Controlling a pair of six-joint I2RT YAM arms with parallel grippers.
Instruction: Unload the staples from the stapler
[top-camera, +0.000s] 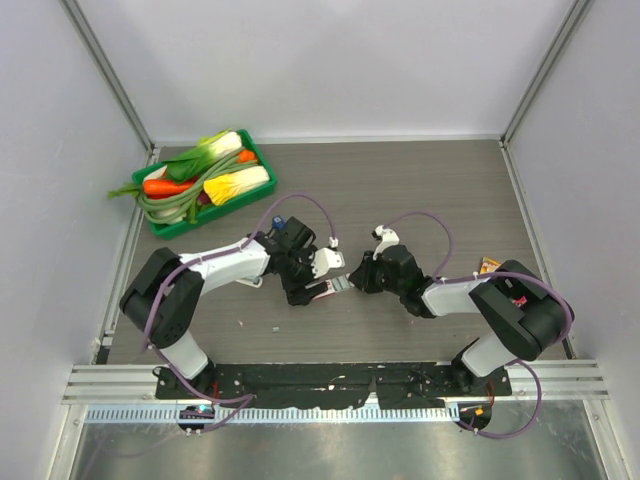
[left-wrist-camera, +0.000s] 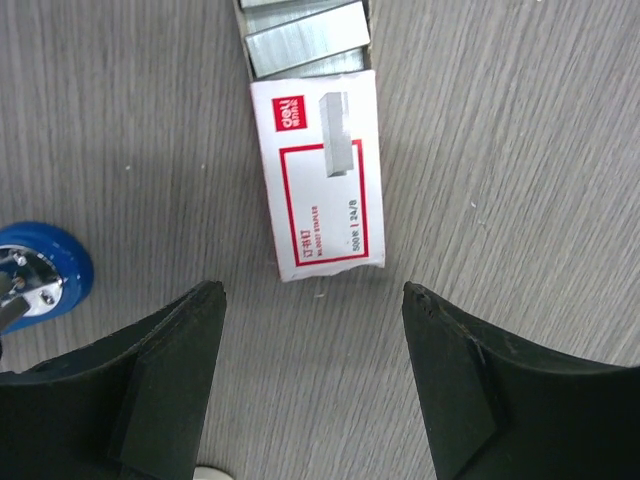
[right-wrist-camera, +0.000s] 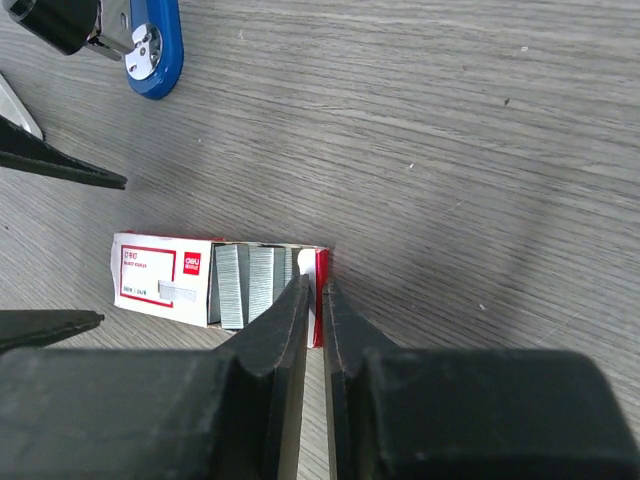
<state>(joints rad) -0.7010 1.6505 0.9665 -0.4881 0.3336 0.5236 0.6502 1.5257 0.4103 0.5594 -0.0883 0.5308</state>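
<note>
Blue plastic with a bright metal plate on top, the stapler (right-wrist-camera: 160, 62) lies on the grey wood-grain tabletop (top-camera: 420, 190), off to one side, and neither arm holds it. From the left wrist only its rounded end shows, at the edge of view just beside the left finger. From the right wrist the same end shows, and the blue base runs out of sight at the top edge.

Both arms meet at the middle of the tabletop over the staple box (left-wrist-camera: 320, 180). It is a white sleeve with a red frame, and its tray is slid partway out so the silver staple strips (right-wrist-camera: 250, 285) show in rows. The left gripper (left-wrist-camera: 312, 292) is spread wide and holds nothing. The closed end of the sleeve lies just ahead of its fingertips, not touching them. The right gripper (right-wrist-camera: 316, 285) comes at the opposite end, its fingers pressed nearly together on the red end wall of the tray, pinching it.

Stapler and box lie apart, with a bare strip of tabletop between them. In the far left corner sits a green basket (top-camera: 170, 228) of vegetables, close behind the left arm.
</note>
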